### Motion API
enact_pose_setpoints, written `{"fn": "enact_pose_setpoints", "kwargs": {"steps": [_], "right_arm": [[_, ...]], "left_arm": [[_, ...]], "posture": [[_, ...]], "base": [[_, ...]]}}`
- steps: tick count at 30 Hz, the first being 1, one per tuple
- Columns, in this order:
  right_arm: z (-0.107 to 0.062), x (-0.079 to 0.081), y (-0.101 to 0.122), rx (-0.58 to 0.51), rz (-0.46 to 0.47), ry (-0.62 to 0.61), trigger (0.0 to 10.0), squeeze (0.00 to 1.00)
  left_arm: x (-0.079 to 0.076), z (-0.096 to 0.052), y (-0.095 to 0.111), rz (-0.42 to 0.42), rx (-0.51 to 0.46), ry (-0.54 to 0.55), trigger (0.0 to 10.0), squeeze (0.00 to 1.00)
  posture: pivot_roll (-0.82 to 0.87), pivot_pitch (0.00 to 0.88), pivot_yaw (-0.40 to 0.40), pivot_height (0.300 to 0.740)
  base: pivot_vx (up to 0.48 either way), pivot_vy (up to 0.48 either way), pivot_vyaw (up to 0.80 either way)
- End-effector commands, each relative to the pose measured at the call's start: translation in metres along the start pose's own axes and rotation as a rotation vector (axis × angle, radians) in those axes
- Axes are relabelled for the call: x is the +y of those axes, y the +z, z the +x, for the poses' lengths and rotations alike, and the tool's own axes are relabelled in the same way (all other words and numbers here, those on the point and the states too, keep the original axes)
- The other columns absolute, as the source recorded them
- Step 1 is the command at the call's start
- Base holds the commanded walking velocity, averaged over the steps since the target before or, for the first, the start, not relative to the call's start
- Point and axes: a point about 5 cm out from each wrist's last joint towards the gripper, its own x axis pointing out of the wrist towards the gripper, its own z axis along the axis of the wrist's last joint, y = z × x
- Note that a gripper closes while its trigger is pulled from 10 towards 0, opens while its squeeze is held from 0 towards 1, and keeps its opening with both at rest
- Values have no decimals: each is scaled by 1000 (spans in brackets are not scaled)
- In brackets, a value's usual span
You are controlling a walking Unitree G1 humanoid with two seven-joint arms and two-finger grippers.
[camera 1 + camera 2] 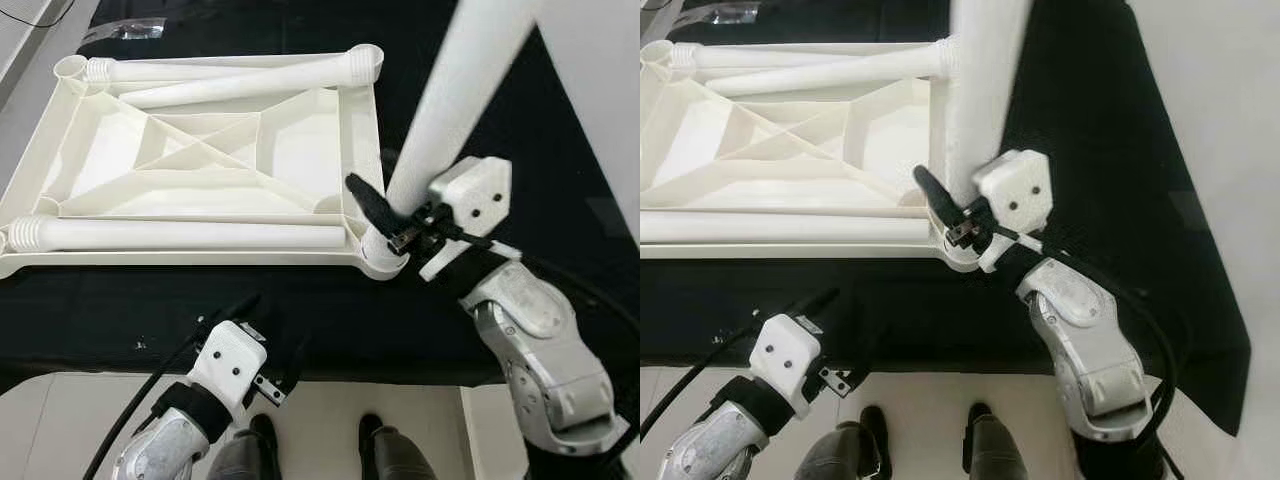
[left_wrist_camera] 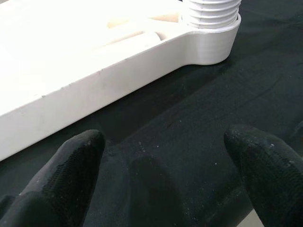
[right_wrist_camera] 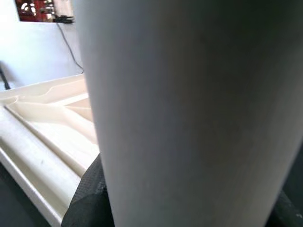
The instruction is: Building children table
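Note:
A white plastic children's table top [image 1: 180, 262] lies upside down on a black surface. Three white legs lie on it: one along the near edge [image 1: 190, 235] and two at the far side [image 1: 250, 88]. A fourth leg [image 1: 450, 100] stands tilted in the near right corner socket [image 1: 385, 262], with my right gripper [image 1: 392, 215] shut around its lower end. In the right wrist view this leg [image 3: 189, 113] is very close to the camera. My left gripper [image 2: 165, 161] hovers open over the black surface, short of the table top's near rim [image 2: 118, 75]. The leg's threaded end [image 2: 210, 14] sits in the corner socket.
The black surface [image 1: 300, 315] ends in a front edge just before my body, with pale floor and my feet [image 1: 370, 435] below. A black cable [image 1: 150, 385] trails from my left arm. A pale wall or floor [image 1: 600, 80] lies at the far right.

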Motion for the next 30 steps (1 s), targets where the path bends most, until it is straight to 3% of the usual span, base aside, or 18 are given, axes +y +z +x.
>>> {"fn": "enact_pose_setpoints", "kwargs": {"steps": [1, 15, 23, 30], "right_arm": [[3, 15, -12, 55, 29, 96, 10000, 0], [11, 17, -23, 154, 106, 115, 10000, 0], [9, 14, -37, 248, 207, -19, 10000, 0], [2, 5, -47, 329, 170, -128, 10000, 0]], "left_arm": [[-2, -3, -5, 1, 23, -1, 10000, 0], [-3, -3, -4, 4, 20, 6, 10000, 0], [-3, -3, -5, 1, 20, 6, 10000, 0], [-2, -3, -4, 1, 20, 7, 10000, 0]], "posture": [[9, 344, 26, 740], [9, 350, 17, 740], [9, 352, 15, 740], [9, 352, 16, 740]], "base": [[0, 0, 0], [0, 0, 0], [0, 0, 0], [0, 0, 0]]}}
